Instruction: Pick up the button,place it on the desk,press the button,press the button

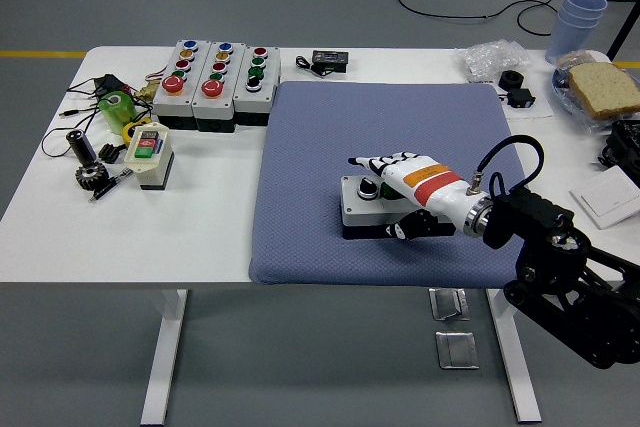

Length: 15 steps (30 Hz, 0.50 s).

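Note:
A grey button box (362, 209) with a black base lies on the blue mat (320, 137), near its front edge. It has a black-and-white knob; its other button is hidden under the hand. My right hand (392, 179), in a white glove with orange and red stripes, is laid over the box's right part. Its fingers (375, 163) stretch flat across the top and the thumb (408, 230) hooks the front side. The left hand does not show.
Three grey button boxes (214, 82) stand at the back left. A small cream switch box (148, 153), tools and cables lie at the far left. A black adapter (328, 61), plastic cups (578, 17), bread (604, 87) and papers (608, 199) lie at the back and right.

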Tool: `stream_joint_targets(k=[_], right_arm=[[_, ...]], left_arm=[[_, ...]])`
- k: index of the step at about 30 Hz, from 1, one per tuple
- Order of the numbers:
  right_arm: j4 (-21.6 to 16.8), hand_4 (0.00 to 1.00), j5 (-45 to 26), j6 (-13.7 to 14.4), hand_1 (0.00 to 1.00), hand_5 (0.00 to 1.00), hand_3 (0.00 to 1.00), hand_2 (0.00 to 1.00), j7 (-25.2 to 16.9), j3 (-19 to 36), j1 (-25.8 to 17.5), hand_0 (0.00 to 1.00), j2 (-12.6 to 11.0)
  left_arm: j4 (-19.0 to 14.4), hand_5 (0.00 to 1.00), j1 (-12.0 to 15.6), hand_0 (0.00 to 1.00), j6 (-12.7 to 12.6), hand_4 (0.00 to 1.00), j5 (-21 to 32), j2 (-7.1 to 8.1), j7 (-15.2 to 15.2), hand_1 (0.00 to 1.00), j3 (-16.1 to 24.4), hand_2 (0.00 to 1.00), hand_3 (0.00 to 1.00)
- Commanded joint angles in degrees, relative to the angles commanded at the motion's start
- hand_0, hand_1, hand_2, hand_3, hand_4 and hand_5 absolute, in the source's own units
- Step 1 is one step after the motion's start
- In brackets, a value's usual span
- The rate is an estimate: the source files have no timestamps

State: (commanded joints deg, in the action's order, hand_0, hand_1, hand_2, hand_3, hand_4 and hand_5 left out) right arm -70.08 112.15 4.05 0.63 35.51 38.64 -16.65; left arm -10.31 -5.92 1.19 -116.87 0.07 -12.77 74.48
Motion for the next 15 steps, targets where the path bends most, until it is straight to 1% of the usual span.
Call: stream_joint_targets(k=[4,6,9,10,13,15], right_arm=[[-0.9,0.875,0.1,-0.9,0.827,0.070,0.998,0.954,0.3,0.5,-0.3,0.925,-0.1],[-2.8,0.886,0.4,-1.7,0.832,0.079,0.998,0.960,0.6,1.0,-1.0,0.924,-0.9],[-5.7,0.886,0.3,-1.5,0.832,0.079,0.998,0.960,0.7,2.2,-1.9,0.924,-1.7],[-7.0,0.886,0.1,-1.0,0.832,0.079,0.998,0.960,0.8,2.9,-2.3,0.924,-1.9],[-8.3,0.884,-0.1,-0.1,0.843,0.078,0.998,0.957,1.0,3.7,-2.8,0.924,-2.0],[-11.0,0.884,-0.1,3.2,0.843,0.078,0.998,0.957,1.7,5.4,-4.1,0.924,-2.0]], left_arm=[[0.0,0.842,0.1,0.651,0.1,0.324,-0.3,0.01,0.0,0.636,0.1,0.658,0.557],[0.0,0.845,0.1,0.651,0.0,0.327,-0.2,0.04,0.0,0.638,0.1,0.658,0.557],[0.0,0.845,0.2,0.651,0.0,0.327,-0.2,0.05,0.0,0.638,0.2,0.658,0.557],[0.0,0.845,0.2,0.651,0.0,0.327,-0.3,0.06,0.0,0.638,0.1,0.658,0.557],[0.0,0.845,0.2,0.652,0.0,0.326,-0.3,0.08,0.0,0.638,0.1,0.658,0.557],[0.0,0.845,0.2,0.652,-0.1,0.326,-0.3,0.08,0.0,0.638,0.2,0.658,0.557]])
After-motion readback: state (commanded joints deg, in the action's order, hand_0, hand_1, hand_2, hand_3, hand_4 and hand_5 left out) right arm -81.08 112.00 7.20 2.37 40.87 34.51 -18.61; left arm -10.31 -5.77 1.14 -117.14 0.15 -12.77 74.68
